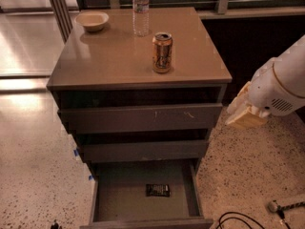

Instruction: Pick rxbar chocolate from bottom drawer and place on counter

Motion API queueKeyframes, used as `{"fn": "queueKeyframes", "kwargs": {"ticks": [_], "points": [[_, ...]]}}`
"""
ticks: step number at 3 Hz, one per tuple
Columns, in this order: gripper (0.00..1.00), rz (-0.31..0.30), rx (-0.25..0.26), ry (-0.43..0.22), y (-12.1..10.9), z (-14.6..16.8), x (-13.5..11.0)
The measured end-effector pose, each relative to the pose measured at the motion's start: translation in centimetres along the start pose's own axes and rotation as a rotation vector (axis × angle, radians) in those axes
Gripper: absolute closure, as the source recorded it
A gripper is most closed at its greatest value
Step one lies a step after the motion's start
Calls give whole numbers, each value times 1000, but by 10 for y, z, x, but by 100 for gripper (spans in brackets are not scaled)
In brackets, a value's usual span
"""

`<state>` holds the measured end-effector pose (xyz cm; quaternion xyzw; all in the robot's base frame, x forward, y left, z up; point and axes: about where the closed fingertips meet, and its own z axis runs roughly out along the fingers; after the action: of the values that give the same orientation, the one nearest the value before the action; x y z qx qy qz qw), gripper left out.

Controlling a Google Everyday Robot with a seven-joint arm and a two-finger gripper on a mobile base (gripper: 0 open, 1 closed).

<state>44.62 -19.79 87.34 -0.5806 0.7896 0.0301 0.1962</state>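
Cream-coloured and blocky, the two-finger gripper (244, 112) hangs at the right of the cabinet on the end of a thick white arm (281, 82). It is level with the top drawer front and well apart from everything on the cabinet, with nothing visibly in its grasp. Whether it is spread or closed cannot be told from this angle. The small flat rxbar chocolate in its dark, near-black wrapper (157, 190) lies flat on the floor of the grey-brown bottom drawer (121, 197). That drawer is pulled well out toward the camera, and the bar sits slightly right of the middle, touching none of its walls. The middle drawer (143, 150) and the top drawer (143, 118) above it stand out only a little. On the glossy tan-grey counter (109, 56) an orange drink can (162, 52) stands upright right of centre. A clear plastic water bottle (141, 11) stands behind it near the back edge, and a shallow pale bowl (92, 20) sits in the back left corner. Speckled terrazzo floor (248, 175) surrounds the cabinet, with black cables (238, 219) lying on it at the lower right.
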Motion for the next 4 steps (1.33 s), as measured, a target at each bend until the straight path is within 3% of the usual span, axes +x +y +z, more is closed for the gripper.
{"fn": "queueKeyframes", "kwargs": {"ticks": [1,2,3,4], "points": [[87,63,-47,-42,16,67,16],[100,68,-44,-44,18,77,19],[100,68,-44,-44,18,77,19],[100,83,-5,-55,12,96,24]]}}
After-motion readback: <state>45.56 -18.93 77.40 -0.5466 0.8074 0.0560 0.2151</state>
